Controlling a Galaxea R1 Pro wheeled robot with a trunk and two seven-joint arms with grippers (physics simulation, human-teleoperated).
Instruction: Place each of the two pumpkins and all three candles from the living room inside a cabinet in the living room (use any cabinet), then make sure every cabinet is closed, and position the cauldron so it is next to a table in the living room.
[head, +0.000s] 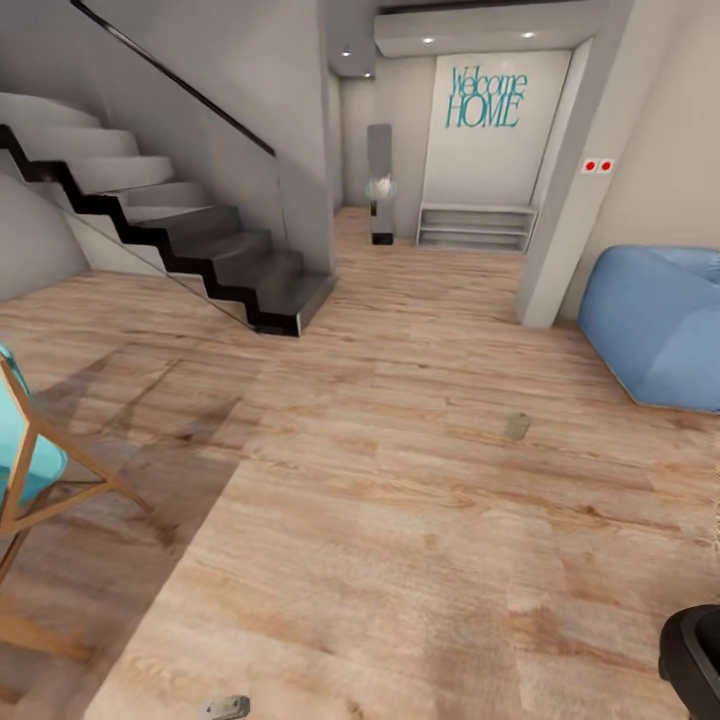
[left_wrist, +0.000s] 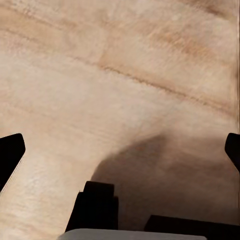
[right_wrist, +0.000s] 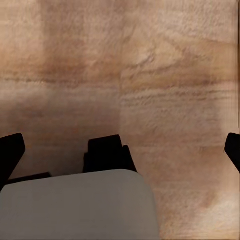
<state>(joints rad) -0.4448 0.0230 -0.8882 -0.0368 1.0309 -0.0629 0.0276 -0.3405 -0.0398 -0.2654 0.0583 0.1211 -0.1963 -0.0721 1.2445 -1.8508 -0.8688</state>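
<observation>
From the head view, a wide wood floor (head: 400, 520) runs open through the middle; black stairs (head: 200, 250) sit upper left, a blue sofa (head: 660, 320) at the right edge, a teal chair (head: 30, 470) at the left edge. A small grey-cream candle (head: 517, 427) lies on the bare boards, centre right.

Left wrist view: the left gripper (left_wrist: 120, 150) is spread wide over floor.

Right wrist view: the right gripper (right_wrist: 120, 150) likewise spread, holding nothing.
</observation>
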